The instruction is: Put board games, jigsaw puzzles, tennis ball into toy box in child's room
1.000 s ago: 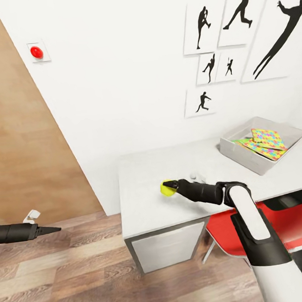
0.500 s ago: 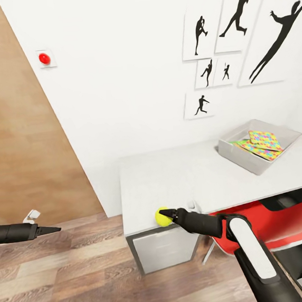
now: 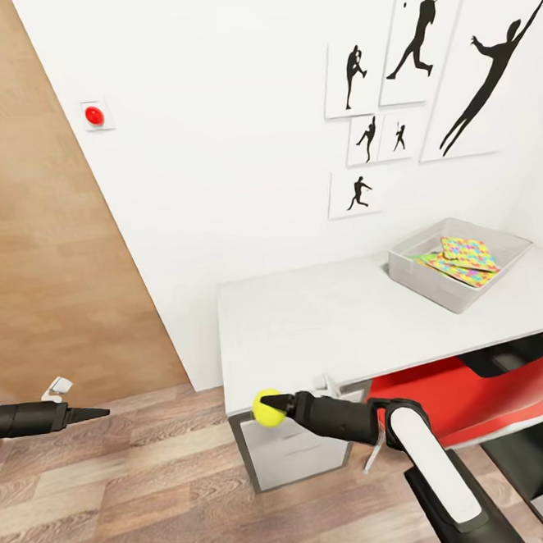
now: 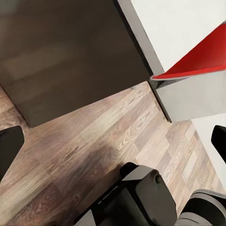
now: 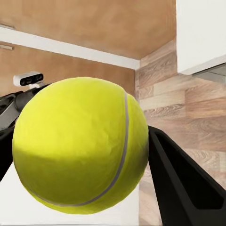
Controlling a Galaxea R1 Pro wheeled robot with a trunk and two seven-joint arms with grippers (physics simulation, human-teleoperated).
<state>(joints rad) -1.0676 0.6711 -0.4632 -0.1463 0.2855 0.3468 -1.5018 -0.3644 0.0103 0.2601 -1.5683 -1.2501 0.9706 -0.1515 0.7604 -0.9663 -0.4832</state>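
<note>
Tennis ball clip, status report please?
Right gripper shut on tennis ball, held at table front edge. Left gripper open over floor. Toy box holds both jigsaw puzzles. Path over the tabletop clear.

Tennis ball (image 3: 269, 408) in right pincer (image 3: 275, 405)

The red chair (image 3: 489, 401) sits partly hidden under the table (image 3: 325, 324). The picture's edge cuts off the left gripper (image 3: 99, 413) arm.

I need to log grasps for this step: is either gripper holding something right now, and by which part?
The right gripper holds the tennis ball, its fingers pinching the ball's opposite sides. The left gripper hangs over the floor, holding nothing.
</note>
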